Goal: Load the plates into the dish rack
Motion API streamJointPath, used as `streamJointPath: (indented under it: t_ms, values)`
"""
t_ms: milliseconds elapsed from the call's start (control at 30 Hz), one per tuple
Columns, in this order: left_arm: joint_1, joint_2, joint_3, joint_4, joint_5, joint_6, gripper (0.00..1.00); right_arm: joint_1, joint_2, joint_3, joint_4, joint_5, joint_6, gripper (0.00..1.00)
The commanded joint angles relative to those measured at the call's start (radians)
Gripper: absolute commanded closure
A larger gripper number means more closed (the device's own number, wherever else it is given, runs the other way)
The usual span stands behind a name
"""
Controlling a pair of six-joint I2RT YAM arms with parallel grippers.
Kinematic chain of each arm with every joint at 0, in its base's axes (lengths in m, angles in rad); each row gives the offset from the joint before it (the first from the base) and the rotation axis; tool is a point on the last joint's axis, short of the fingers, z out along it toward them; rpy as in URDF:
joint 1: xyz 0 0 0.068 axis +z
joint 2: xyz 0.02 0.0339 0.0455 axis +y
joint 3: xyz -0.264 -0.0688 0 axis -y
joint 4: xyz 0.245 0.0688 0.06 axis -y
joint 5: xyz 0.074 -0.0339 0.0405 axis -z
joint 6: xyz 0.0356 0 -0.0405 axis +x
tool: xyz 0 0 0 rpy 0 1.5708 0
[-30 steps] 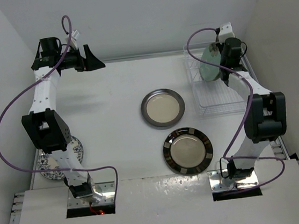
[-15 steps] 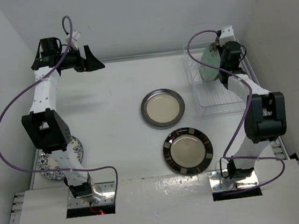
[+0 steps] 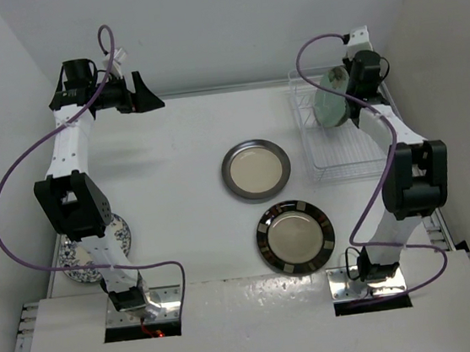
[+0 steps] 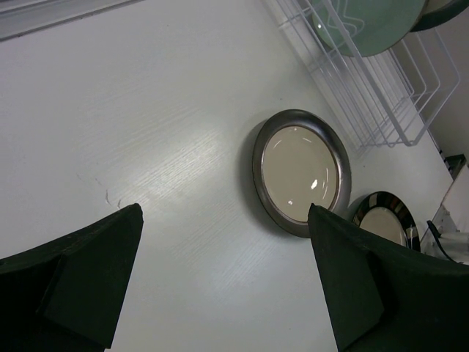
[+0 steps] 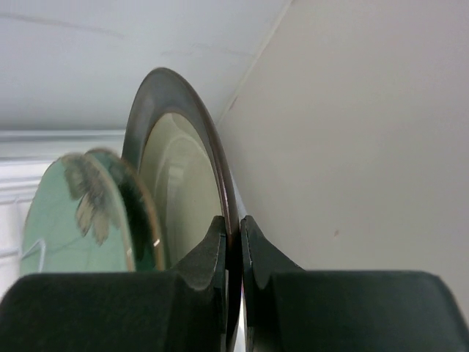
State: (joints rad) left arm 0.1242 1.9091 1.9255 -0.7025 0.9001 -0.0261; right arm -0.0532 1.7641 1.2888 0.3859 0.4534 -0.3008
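Note:
My right gripper (image 5: pixel 234 224) is shut on the rim of a cream plate with a dark-grey rim (image 5: pixel 179 183), held on edge. It hangs over the back of the dish rack (image 3: pixel 343 153), just behind a mint-green plate (image 3: pixel 329 106) with a flower mark (image 5: pixel 84 202) that stands in the rack. A second cream plate with a dark-grey rim (image 3: pixel 256 169) and a black-banded plate (image 3: pixel 295 237) lie flat mid-table. A blue-floral plate (image 3: pixel 82 263) lies partly hidden under the left arm. My left gripper (image 3: pixel 148 97) is open and empty, raised at the back left.
White walls close in the table at the back and both sides; the right wall is close beside the held plate (image 5: pixel 352 147). In the left wrist view the rack (image 4: pixel 381 95) and the flat cream plate (image 4: pixel 300 172) lie beyond the fingers.
My right gripper has carried the cream plate a little toward the back of the rack, behind the mint-green plate. The left arm has not moved.

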Motion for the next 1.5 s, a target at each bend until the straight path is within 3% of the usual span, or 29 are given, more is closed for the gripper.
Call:
streamJointPath:
  t_ms: [0,533,1167,1467]
  values:
    - [0.003,-0.064,0.006,0.011,0.006,0.02,0.0,-0.036,-0.049,0.145,0.208,0.085,-0.08,1.0]
    - [0.003,-0.055,0.006,0.011,0.006,0.02,0.0,-0.05,-0.084,0.043,0.188,0.024,-0.02,1.0]
    - [0.003,-0.064,-0.003,0.011,0.006,0.02,0.0,-0.065,-0.077,0.167,0.212,0.005,-0.098,1.0]
    - [0.003,-0.055,-0.003,0.011,0.016,0.02,0.0,-0.065,-0.098,0.132,0.189,-0.035,-0.035,1.0]
